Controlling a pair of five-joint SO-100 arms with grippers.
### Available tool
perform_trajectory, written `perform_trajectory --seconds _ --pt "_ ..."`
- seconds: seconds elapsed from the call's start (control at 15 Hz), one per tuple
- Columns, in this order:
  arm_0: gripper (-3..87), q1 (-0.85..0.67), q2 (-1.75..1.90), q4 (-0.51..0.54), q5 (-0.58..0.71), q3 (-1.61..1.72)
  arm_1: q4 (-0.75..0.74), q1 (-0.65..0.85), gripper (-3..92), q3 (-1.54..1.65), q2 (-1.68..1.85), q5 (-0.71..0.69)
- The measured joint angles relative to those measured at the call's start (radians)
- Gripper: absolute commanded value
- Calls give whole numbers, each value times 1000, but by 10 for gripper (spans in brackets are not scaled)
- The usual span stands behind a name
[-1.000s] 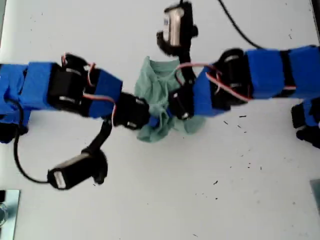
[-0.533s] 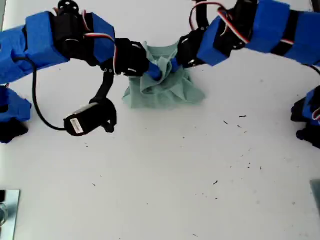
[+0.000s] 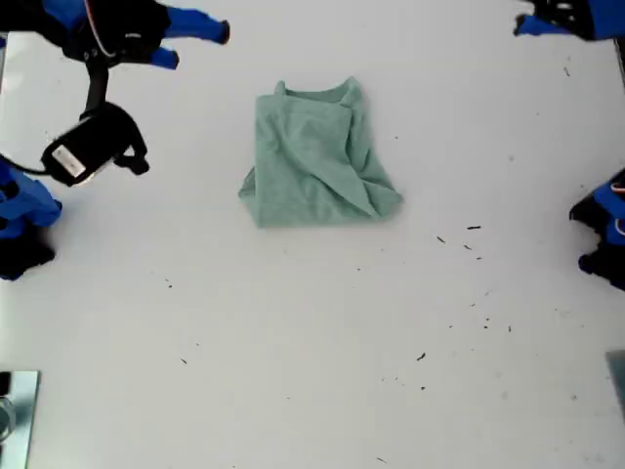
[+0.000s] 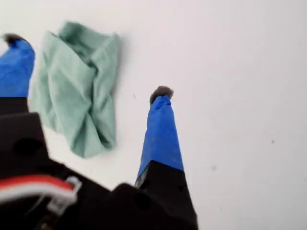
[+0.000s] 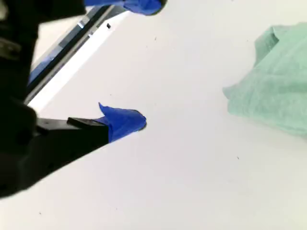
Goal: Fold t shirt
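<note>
One t shirt (image 3: 312, 156) is lying on the white worktop (image 3: 293, 342), in a rumpled, roughly squared bundle above the middle of the exterior view, with its ribbed neckline facing that view's top edge and one corner spreading out toward the exterior view's right. Nothing is touching it. Two arms are showing in the exterior view: one arm (image 3: 117, 29) is sitting in that view's upper left corner with a black camera (image 3: 93, 147) hanging beneath it, and the other arm (image 3: 566, 15) is only peeking in at the upper right corner; I cannot tell which is which from the wrist views. Both are keeping well apart from the cloth, so bare worktop is lying open on every side of it, widest toward the exterior view's bottom. My first tool (image 4: 88, 69) is hanging with its two blue fingers spread wide and gripping nothing, the shirt lying beyond them. My second tool (image 5: 141, 62) is likewise gaping, its fingers apart over bare worktop, with the shirt's edge off to one side. A few dark specks (image 3: 459, 239) are dotting the worktop toward the exterior view's lower right.
</note>
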Motion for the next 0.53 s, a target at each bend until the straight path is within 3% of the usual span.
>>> perform_trajectory --seconds 0.2,0.4,0.53 --pt "206 181 399 -87 -112 411 -6 -89 296 391 314 -3" --pt "189 551 989 -152 -451 900 0 -272 251 885 793 155" --pt "198 672 1345 -114 -692 1209 -2 -350 234 1075 919 279"
